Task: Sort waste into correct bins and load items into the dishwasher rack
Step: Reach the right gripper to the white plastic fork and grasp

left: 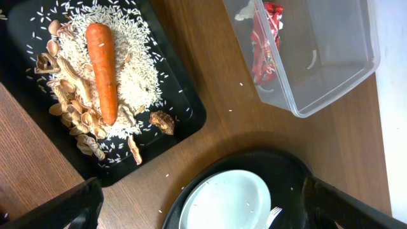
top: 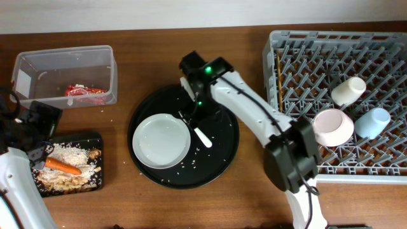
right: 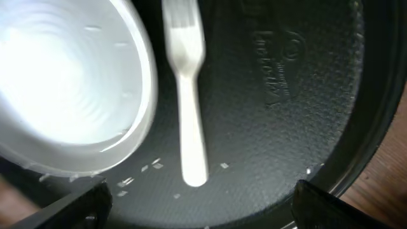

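Orange carrot (left: 103, 70) lies on white rice (left: 137, 83) in shallow black tray (left: 186, 109); red snack wrapper (left: 257, 51) inside clear plastic tub (left: 343, 76).

The pale grey round plate (top: 160, 140) lies flat on a round black tray (top: 222, 159), with the white plastic fork (top: 202, 136) just beside it on the side nearer the rack.

The large square grey plastic rack (top: 305, 57) holds:
- the pinkish-white bowl (top: 333, 126)
- the small white cup (top: 348, 91)
- the light blue cup (top: 372, 122)
- the thin wooden chopsticks (top: 278, 79), at its left edge

The clear rectangular plastic tub (top: 38, 70) contains the red snack wrapper (top: 84, 93).

The shallow black rectangular tray (top: 95, 137) carries white rice (top: 73, 154) with the orange carrot (top: 62, 166) lying on top. The brown chunk (left: 162, 121) sits at the edge of the rice.
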Controlling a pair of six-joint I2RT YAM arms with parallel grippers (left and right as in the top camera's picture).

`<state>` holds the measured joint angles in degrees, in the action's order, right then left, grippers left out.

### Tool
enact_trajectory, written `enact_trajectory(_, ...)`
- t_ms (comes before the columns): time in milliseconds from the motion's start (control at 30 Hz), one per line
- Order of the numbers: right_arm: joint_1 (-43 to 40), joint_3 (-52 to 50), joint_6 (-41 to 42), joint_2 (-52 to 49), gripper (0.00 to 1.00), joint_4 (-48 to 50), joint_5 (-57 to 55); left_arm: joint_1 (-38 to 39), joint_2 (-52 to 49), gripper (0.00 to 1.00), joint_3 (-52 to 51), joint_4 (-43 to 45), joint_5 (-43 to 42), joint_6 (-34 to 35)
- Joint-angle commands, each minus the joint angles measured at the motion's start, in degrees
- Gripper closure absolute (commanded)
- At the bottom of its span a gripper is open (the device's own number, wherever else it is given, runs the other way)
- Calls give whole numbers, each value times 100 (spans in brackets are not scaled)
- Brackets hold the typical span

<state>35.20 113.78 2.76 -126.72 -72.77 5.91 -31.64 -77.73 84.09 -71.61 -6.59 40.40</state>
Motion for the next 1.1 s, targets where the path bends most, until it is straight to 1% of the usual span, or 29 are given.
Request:
enact_trajectory(0, 90, 61, 245, -321, 8, 76, -662, -31, 20, 1, 0, -9, 44, 72)
enact_trajectory(67, 57, 61, 245, -413, 8, 129, -664, -31, 20, 1, 0, -7, 44, 72)
enact_trajectory(133, 22, 61, 243, -487, 13, 234, -669, -31, 20, 1, 0, -7, 44, 72)
enact_trajectory(167, 11, 59, 243, -494, 13, 254, -664, -31, 20, 1, 0, -9, 44, 72)
enact_trajectory(600, 11, -785, 243, -505, 13, 990, -570, -31, 20, 1, 0, -9, 44, 72)
enact_trajectory(1067, 133, -824, 245, -664, 14, 1222, -481, -31, 20, 1, 0, -7, 44, 72)
